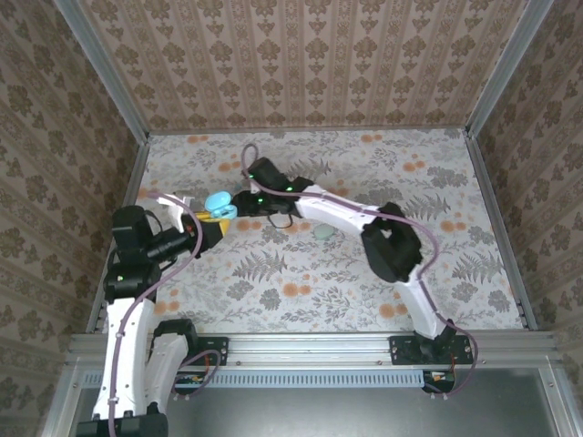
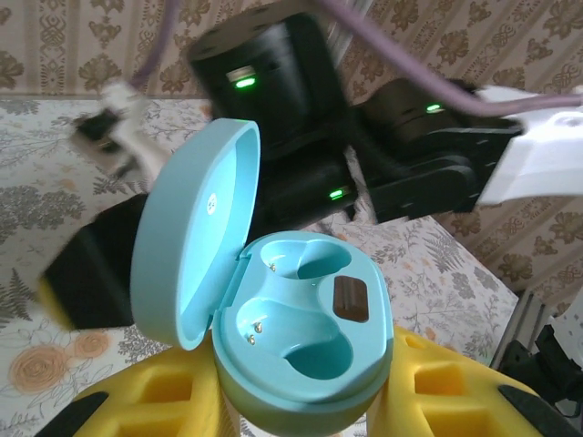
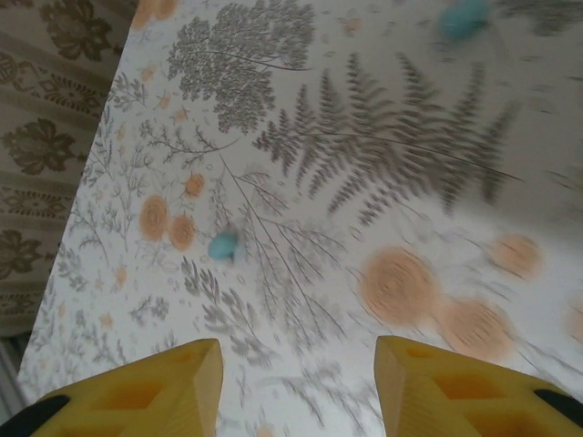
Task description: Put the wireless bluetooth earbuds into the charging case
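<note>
My left gripper (image 2: 301, 405) is shut on the light-blue charging case (image 2: 305, 319), its yellow fingers (image 2: 460, 387) pressing on both sides. The lid (image 2: 196, 241) stands open to the left, and both sockets are empty. From above, the case (image 1: 219, 202) is raised at the table's left, with the left gripper (image 1: 208, 224) under it. My right gripper (image 1: 244, 202) is right beside the case. In the right wrist view this gripper (image 3: 299, 382) is open above bare table with nothing between its fingers. One tiny light-blue earbud (image 3: 223, 244) lies ahead and to the left.
A blurred blue-green blob (image 3: 465, 16) sits at the top edge of the right wrist view; I cannot tell what it is. A mint-green oval object (image 1: 323, 233) lies mid-table under the right arm. Patterned walls (image 1: 118, 100) close in the table on three sides.
</note>
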